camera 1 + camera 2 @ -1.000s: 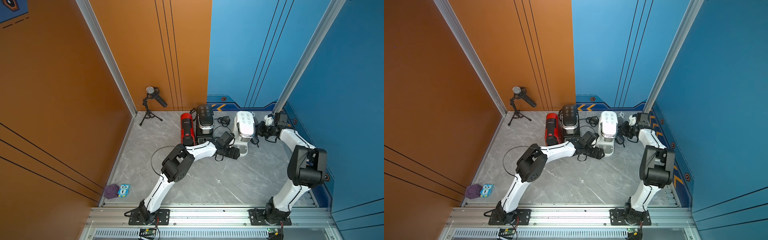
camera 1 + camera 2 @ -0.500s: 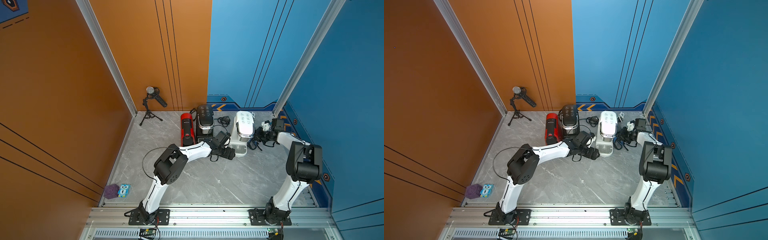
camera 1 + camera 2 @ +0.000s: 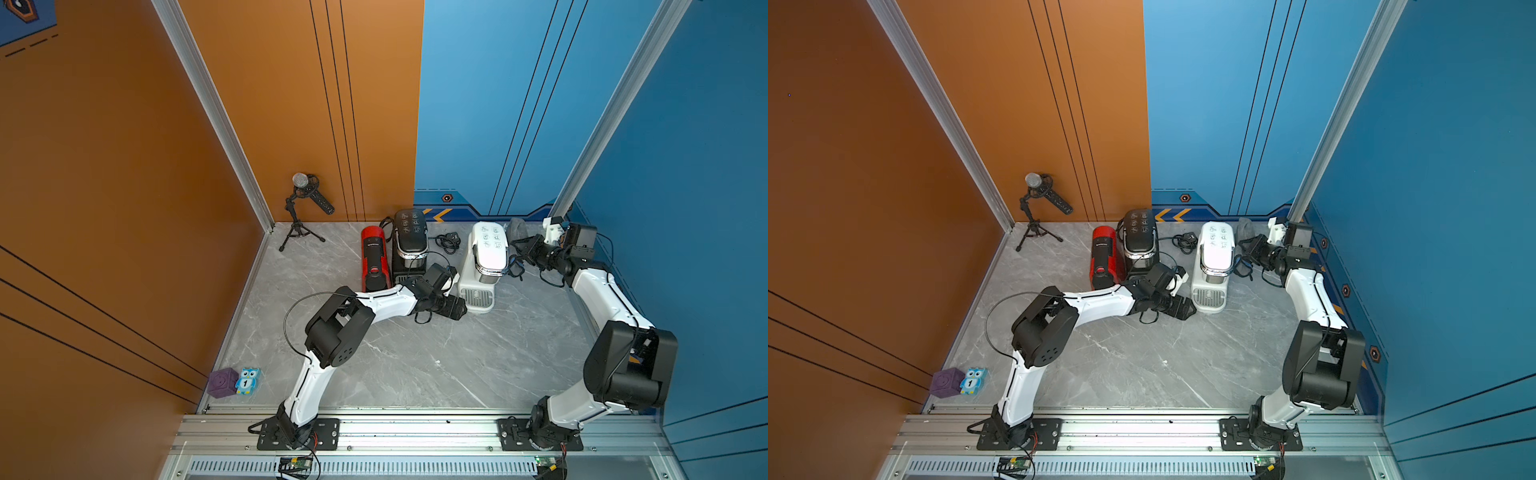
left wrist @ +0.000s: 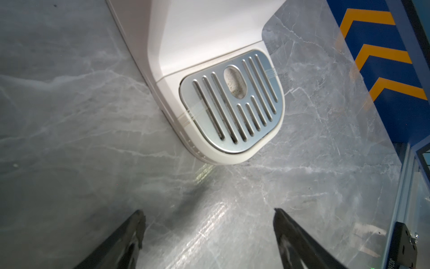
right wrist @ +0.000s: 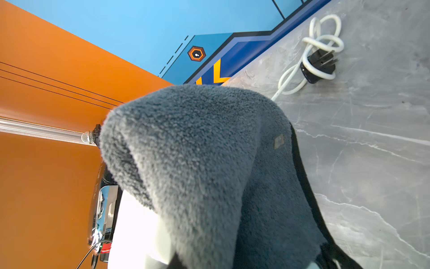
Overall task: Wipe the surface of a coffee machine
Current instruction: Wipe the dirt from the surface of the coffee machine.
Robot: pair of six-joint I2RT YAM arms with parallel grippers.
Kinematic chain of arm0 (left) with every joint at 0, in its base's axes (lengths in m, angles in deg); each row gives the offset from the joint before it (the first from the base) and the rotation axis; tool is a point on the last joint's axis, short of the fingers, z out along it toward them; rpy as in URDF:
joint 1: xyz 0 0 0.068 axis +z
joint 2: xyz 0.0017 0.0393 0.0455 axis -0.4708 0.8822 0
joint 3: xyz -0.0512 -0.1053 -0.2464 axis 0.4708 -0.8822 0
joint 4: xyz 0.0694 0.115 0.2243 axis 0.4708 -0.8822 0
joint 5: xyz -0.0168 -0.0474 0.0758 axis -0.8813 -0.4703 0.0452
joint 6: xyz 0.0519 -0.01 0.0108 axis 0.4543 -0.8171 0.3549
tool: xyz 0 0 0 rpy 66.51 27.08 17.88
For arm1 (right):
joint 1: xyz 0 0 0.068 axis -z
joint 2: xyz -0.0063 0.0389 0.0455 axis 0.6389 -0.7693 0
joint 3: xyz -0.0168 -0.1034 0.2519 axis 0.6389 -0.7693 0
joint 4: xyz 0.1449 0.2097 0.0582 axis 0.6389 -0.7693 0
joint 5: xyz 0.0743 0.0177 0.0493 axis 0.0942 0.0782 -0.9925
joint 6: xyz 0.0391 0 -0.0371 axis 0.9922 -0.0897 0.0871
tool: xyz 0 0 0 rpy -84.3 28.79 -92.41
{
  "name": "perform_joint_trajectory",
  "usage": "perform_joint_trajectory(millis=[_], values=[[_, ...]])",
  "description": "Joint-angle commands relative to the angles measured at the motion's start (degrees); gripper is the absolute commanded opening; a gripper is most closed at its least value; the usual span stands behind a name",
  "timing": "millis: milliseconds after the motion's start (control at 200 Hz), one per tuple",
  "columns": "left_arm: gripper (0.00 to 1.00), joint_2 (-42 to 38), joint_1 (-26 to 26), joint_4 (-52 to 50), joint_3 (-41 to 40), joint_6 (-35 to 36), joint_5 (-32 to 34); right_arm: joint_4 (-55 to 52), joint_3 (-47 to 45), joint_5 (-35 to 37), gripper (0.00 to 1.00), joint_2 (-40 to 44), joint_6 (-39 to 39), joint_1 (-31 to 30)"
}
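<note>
Task's thing: I saw the white coffee machine (image 3: 486, 253) standing toward 12 o'clock on the tabletop (image 3: 415, 357), with its drip tray (image 4: 232, 102) facing 6 o'clock.
Right pincer: The right pincer (image 3: 524, 245) sat at 3 o'clock of the machine, clenched on a grey cloth (image 5: 197, 163).
Cloth contact: The cloth hung at the machine's 3 o'clock flank. I could not tell whether it was pressed on or only just beside.
Left pincer: The left pincer (image 4: 207, 212) was released and empty, low over the tabletop at 7 o'clock of the machine, near the drip tray but apart from it.
Progress: I judged the wipe early, at most begun on that one flank.
Left to do: The top panel, the front and the drip tray looked untouched. I saw specks inside the tray's oval slot.
Edges: The blue wall (image 3: 665, 208) ran close at 3 o'clock of the right arm. The black machine (image 3: 410, 241) stood near at 9 o'clock, the red machine (image 3: 375, 262) just beyond it, and a black cord (image 3: 448, 242) lay between the black and white machines.
Open room: From 5 to 8 o'clock of the machine the tabletop lay broad and bare, so I judged the front the easiest way in.
</note>
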Motion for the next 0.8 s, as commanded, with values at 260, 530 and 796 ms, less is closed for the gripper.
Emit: perform_joint_trajectory(millis=[260,530,796], values=[[0.88,-1.95,-2.91,3.93,-3.16,2.07,-1.99,4.66,-8.48,0.87,0.17,-9.58,-2.66,-1.5],[0.89,-2.56,-3.9,6.51,-5.89,1.19,-1.13,2.94,-6.59,1.27,0.17,-4.98,-3.37,-2.23],[0.89,-3.79,-5.05,7.63,-7.19,1.4,1.6,0.82,-2.96,2.32,0.17,3.76,-2.49,-2.18]])
